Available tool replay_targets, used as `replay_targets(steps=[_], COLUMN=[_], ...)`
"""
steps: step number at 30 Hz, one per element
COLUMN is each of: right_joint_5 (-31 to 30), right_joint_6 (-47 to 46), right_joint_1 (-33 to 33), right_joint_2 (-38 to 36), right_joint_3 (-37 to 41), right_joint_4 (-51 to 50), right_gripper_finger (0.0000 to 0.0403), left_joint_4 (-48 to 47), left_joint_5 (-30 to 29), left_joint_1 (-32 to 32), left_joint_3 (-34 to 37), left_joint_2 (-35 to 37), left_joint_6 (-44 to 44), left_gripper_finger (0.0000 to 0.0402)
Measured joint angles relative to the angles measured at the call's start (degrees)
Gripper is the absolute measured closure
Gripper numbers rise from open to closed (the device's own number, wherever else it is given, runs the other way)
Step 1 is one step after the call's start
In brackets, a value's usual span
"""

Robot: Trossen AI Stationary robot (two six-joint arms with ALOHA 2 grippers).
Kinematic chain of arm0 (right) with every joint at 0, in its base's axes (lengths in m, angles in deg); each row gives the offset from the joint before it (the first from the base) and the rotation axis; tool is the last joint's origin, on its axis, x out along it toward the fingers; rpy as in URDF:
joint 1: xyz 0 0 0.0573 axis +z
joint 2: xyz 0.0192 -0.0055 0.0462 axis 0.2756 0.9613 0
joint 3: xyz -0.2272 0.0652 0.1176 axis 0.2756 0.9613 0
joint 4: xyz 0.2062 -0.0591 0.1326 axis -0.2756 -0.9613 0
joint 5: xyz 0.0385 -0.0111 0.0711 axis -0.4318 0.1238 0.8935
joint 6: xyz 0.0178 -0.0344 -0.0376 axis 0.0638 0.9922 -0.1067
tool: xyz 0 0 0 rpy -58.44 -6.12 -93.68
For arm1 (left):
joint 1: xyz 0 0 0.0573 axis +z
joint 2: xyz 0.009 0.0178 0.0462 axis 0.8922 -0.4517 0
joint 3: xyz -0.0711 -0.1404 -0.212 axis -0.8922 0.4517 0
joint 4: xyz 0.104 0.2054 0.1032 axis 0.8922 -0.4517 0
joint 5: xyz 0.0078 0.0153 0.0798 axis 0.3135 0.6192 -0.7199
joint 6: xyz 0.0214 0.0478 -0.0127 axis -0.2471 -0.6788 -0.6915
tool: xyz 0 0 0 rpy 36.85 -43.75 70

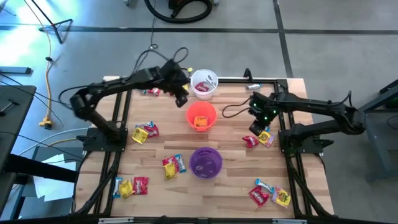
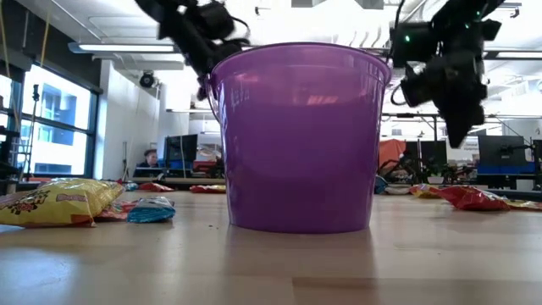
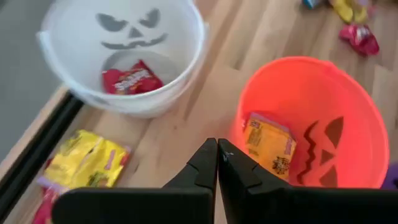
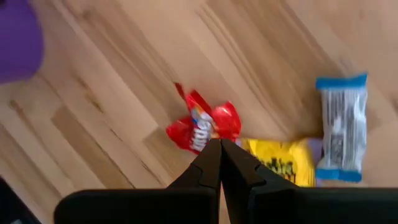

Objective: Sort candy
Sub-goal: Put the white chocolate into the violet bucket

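The candy lies in loose groups on the wooden table [image 1: 230,186]. Three cups stand down the middle: a white cup [image 1: 204,84] with a red candy [image 3: 132,79] in it, an orange cup [image 1: 201,116] with a yellow candy [image 3: 268,142] in it, and a purple cup [image 1: 206,162]. My left gripper [image 3: 217,154] is shut and empty, raised beside the white cup and just off the orange cup's left rim. My right gripper [image 4: 219,146] is shut and empty, pointing steeply down over a red candy [image 4: 202,127], a yellow candy [image 4: 280,163] and a blue-white candy [image 4: 341,127], clear of them in the low view.
More candy lies at the table's left [image 1: 144,132], centre [image 1: 173,166], near left [image 1: 130,186] and near right [image 1: 270,194]. A yellow candy [image 3: 87,160] lies by the far edge beside the white cup. Black frame rails [image 1: 292,168] run along the table's sides.
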Motion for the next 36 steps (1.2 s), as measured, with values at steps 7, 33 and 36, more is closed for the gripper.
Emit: replay_targets(steps=[7,33,36], right_joint_5=[-1.3,-14.2,-15.9], right_joint_6=[-1.0,-3.0,-2.3], right_joint_1=[0.0,-8.8,-9.4], right_joint_2=[0.0,3.7,5.8], right_joint_3=[1.9,7.5,7.5], right_joint_4=[-0.1,2.7,4.0], right_gripper_finger=[0.0365,0.0198,0.0198], left_joint_4=[10.4,42.0,42.0], left_joint_5=[-0.6,-1.2,-1.3], left_joint_1=[-2.3,-8.9,-8.7], left_joint_3=[14.0,43.3,43.3], left_joint_2=[12.6,26.2,26.2], left_joint_6=[2.0,14.4,12.8], left_gripper_finger=[0.0401,0.0401,0.0401])
